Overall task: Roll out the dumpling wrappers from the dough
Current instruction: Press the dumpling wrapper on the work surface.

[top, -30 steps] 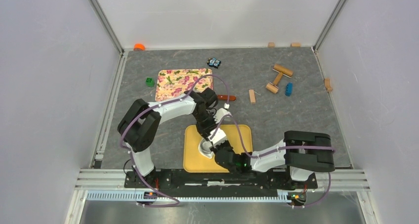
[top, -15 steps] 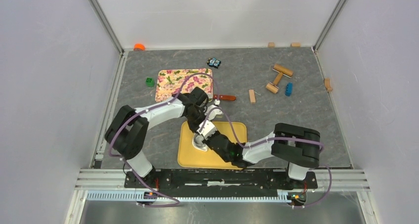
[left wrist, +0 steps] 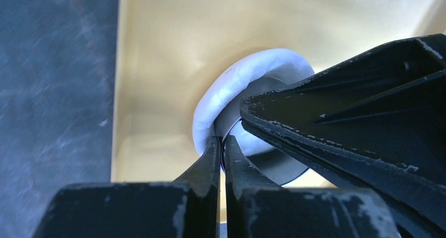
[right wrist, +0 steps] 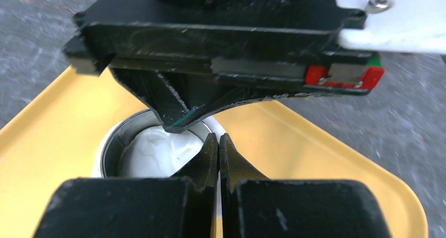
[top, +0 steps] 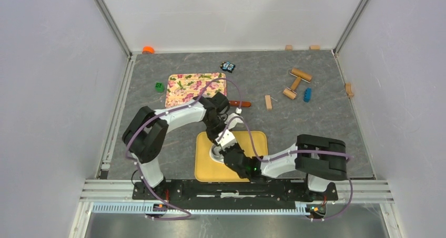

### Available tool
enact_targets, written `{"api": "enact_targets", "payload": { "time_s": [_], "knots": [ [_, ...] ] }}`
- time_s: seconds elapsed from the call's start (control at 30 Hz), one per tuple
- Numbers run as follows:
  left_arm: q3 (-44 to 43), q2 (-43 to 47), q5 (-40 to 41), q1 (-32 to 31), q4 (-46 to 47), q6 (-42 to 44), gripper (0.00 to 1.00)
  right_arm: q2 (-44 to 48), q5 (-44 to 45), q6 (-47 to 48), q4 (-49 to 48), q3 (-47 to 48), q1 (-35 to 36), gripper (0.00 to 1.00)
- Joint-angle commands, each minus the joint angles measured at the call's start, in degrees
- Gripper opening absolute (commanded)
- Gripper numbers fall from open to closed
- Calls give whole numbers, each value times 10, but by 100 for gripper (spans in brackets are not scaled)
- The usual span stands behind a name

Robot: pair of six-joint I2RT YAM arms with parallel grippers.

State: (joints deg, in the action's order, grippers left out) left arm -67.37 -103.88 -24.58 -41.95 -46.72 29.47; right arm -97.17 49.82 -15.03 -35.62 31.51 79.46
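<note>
A yellow board [top: 255, 143] lies between my two arms. On it sits the dough [right wrist: 152, 154], pressed into a flat white round, a dumpling wrapper [left wrist: 247, 72], under a metal round cup [right wrist: 117, 143]. The dough's edge bulges out around the cup's base. My left gripper [left wrist: 221, 139] is shut on the cup's thin rim from the far side. My right gripper [right wrist: 218, 137] is shut, with its tips at the near rim; whether the wall is between them I cannot tell. From above, both grippers [top: 220, 146] meet over the cup [top: 215, 155].
A floral board [top: 194, 88] lies behind the yellow one, with a red-handled tool [top: 241, 104] beside it. Wooden roller pieces [top: 297, 82], a blue block [top: 307, 94], a wooden block [top: 268, 102], a green block [top: 159, 86] and a small toy car [top: 227, 66] are scattered further back.
The yellow board, the cup and both grippers slid left and then back right. Both grippers have stayed shut at the cup.
</note>
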Motion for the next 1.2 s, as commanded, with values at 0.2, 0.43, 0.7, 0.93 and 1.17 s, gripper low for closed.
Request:
{"api": "enact_targets", "payload": {
  "time_s": [0.2, 0.43, 0.7, 0.93, 1.17],
  "knots": [
    [103, 9, 44, 19, -31, 12, 2, -69, -128, 116, 76, 39, -94, 0],
    [-1, -49, 101, 20, 91, -24, 2, 2, -35, -47, 206, -54, 47, 0],
    [22, -40, 120, 18, 83, 9, 2, -27, -7, -36, 195, -40, 61, 0],
    [108, 25, 180, 109, 83, 26, 2, -112, -74, 124, 71, 91, 38, 0],
    [74, 6, 101, 27, 80, -10, 2, -13, -19, 29, 115, -49, 0, 0]
  ]
}}
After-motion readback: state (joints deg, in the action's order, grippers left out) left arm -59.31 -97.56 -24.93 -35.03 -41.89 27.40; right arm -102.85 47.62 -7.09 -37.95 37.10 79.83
